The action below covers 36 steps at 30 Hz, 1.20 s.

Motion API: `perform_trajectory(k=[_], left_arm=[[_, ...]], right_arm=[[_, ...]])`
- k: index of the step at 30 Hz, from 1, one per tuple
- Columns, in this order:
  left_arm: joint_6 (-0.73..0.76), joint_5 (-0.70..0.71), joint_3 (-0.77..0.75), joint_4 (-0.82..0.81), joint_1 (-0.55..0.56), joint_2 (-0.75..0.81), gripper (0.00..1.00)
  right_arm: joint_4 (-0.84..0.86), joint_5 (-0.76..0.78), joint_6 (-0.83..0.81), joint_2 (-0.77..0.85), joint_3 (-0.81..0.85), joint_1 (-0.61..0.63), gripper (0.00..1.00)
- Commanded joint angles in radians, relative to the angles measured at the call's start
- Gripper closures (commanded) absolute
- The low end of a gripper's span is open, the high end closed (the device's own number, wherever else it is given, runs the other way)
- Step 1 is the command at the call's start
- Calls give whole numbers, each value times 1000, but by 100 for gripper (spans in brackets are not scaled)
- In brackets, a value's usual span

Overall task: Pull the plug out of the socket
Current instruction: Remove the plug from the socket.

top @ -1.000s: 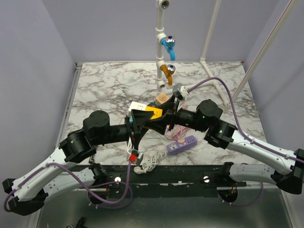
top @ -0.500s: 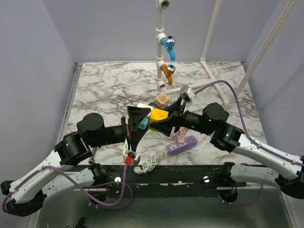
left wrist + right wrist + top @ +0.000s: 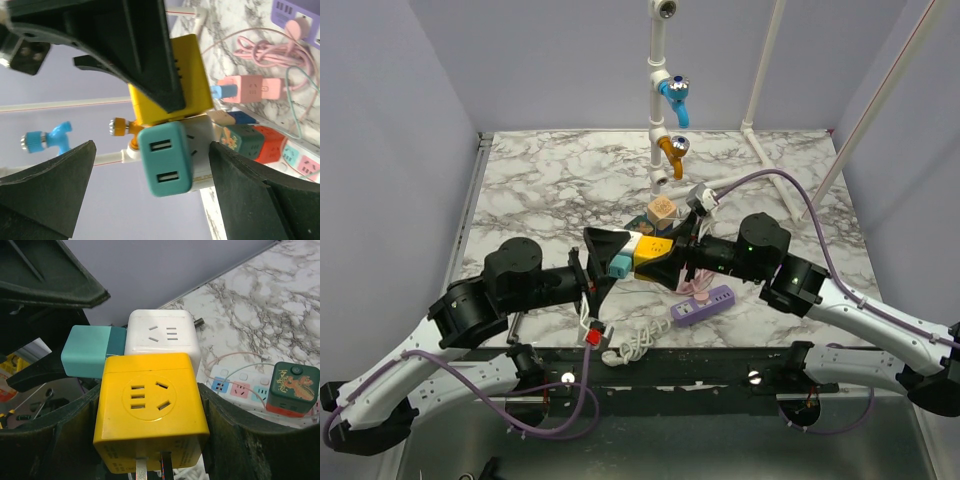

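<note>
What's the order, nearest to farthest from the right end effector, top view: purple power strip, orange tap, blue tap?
1. Purple plastic power strip, on the marble tabletop beside the right end effector holding the yellow cube socket.
2. Orange metal tap, low on the white pipe.
3. Blue tap, higher up it.

- Teal plug (image 3: 164,159): rounded block with two USB slots on its end face. It is seated in the side of the white socket cube (image 3: 160,335) and sits between the spread fingers of the left end effector (image 3: 604,252), touching neither.
- White socket cube: slotted outlet face showing, set directly against the yellow cube (image 3: 150,395).
- Yellow cube: round outlet face with metal prongs at its lower edge, clamped between the fingers of the right end effector (image 3: 151,430).
</note>
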State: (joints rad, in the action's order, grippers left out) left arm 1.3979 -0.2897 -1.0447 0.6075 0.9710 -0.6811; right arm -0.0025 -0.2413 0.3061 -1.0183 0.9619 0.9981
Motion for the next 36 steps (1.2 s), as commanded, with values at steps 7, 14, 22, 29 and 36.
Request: perform_trajectory(k=[7,14,22,29,36], left_arm=[[9,52,-5,128,0,-34,2],[-76,134,10,-117,-14,-80,2],[-96,93,51,-111,-15,-72,2],[-132,93,-15,-125,-15,-92,35],[-93,64,71,-222,-15,-20,74]], right_arm=[[74,-38,2,8,82,-2,99],[89,-78,2,-24,77,-3,99],[135,-79,12,-27,86,-2,99],[146,-53,11,-10,51,-2,99],[139,-35,2,0,31,-2,100]])
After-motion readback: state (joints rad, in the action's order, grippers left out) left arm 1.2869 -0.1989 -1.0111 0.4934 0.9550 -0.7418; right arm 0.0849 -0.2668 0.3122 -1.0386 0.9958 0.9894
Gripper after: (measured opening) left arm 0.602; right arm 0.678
